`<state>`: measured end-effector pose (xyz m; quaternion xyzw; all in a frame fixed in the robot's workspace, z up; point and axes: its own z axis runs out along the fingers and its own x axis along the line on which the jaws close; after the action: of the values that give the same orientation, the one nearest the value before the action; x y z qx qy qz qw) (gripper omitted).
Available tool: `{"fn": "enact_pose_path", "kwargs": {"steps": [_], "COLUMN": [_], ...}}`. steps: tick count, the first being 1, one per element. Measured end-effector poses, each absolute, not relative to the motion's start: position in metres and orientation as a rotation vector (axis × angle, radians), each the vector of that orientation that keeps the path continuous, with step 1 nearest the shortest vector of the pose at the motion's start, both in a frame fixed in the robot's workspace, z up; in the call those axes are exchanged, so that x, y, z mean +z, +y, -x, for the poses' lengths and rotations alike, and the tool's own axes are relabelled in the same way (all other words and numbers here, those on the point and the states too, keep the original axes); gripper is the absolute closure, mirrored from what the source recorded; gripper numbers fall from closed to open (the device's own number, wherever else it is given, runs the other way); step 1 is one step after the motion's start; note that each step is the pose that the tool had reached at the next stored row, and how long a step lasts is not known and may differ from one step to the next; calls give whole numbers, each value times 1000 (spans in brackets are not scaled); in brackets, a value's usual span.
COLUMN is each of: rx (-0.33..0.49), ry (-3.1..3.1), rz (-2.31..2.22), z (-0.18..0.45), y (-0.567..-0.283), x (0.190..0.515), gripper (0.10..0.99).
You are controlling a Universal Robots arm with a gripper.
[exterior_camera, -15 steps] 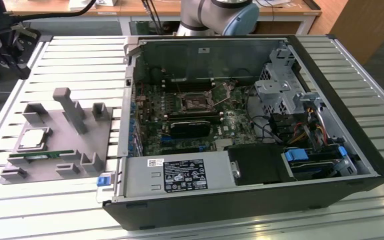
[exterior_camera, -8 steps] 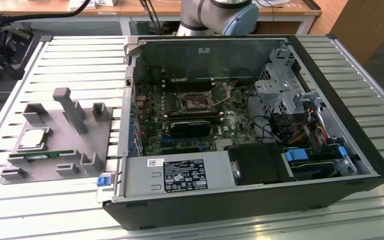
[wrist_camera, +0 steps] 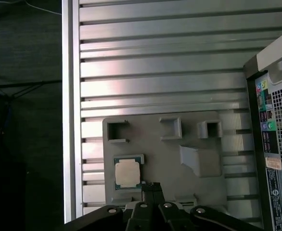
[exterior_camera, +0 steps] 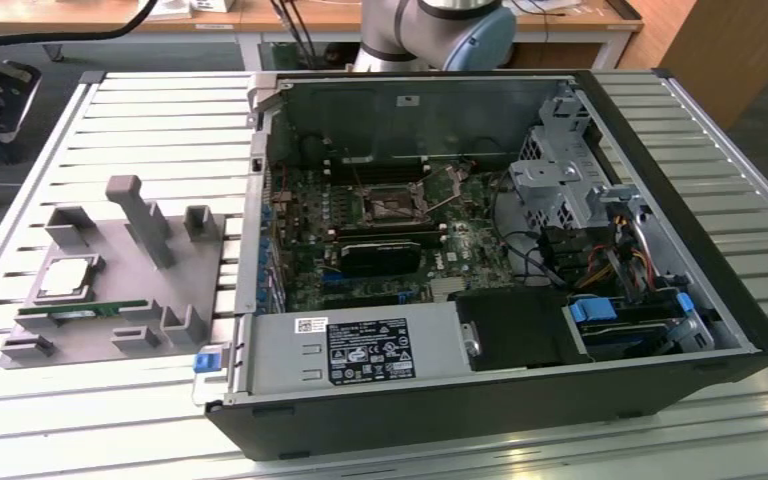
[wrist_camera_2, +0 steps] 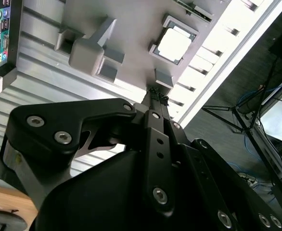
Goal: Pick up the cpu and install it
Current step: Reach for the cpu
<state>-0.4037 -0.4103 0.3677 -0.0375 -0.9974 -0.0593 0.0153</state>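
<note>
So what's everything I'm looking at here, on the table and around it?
cpu: one, silver-grey, in the holder at the exterior view's left
memory stick: one, green, on the holder beside the cpu
holder: one, grey, on the table beside the case
computer case: one, black, open, mid-table
motherboard: one, green, inside the case
power supply: one, silver-grey, at the case's edge nearest the exterior camera
table: one, silvery, slatted, under everything
robot arm: one, grey and blue, beyond the case
gripper: one, black, shut and empty, above the holder near the cpu
</note>
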Motion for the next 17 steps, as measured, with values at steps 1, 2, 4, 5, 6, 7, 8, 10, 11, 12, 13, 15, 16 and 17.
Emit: {"fn": "enact_pose_path", "kwargs": {"steps": [1,2,4,5,6,7,8,10,11,12,13,15,16,17], "rx": [-184,-185,-185,-185,-185,-185,-185,-185,-184,-185,-185,-184,-184,-184], "ry": [-3103,-3103,-3103,-3103,-3103,-3103,-3103,-3103,-3103,-3103,-3103,-3102,-3102,-3101], "rz": [117,117,117,117,117,117,117,117,117,117,117,117,117,117], "z": [406,409,414,416,418,421,423,427,428,430,431,434,435,435], "y": [-410,-410,-410,-410,-410,-410,-410,-410,-410,-410,-410,-410,-410,-410], "x": [368,367,367,367,367,367,367,367,367,367,366,366,366,366], "gripper": [980,980,980,980,980,980,980,980,980,980,980,980,980,980]}}
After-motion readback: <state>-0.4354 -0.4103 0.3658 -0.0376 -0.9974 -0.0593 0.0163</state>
